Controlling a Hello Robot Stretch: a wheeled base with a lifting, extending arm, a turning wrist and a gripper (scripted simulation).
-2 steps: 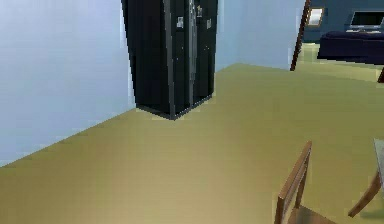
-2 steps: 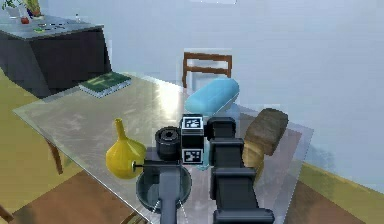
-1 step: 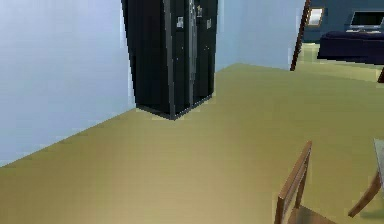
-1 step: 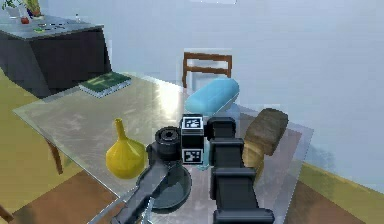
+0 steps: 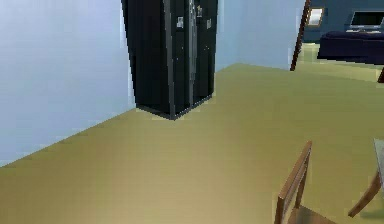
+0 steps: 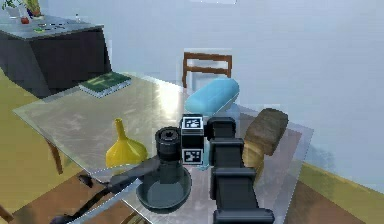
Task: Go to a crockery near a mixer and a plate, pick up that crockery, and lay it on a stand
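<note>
Starting nearest, a dark round vessel [image 6: 165, 190] (whether it is the crockery cannot be told) is seen on the table [image 6: 70, 115] at the near edge of the arm side view. The gripper [image 6: 166, 150] is placed at it, and whether anything is held cannot be told. A yellow funnel shape [image 6: 124, 150] is set just left, a brown loaf [image 6: 265, 135] right, a pale blue block [image 6: 212, 97] farther, and a chair [image 6: 207, 66] beyond.

The arm [image 6: 235, 175] reaches outward, its end effector [image 6: 167, 147] set near the arm side view's middle; whether it holds anything cannot be told.
</note>
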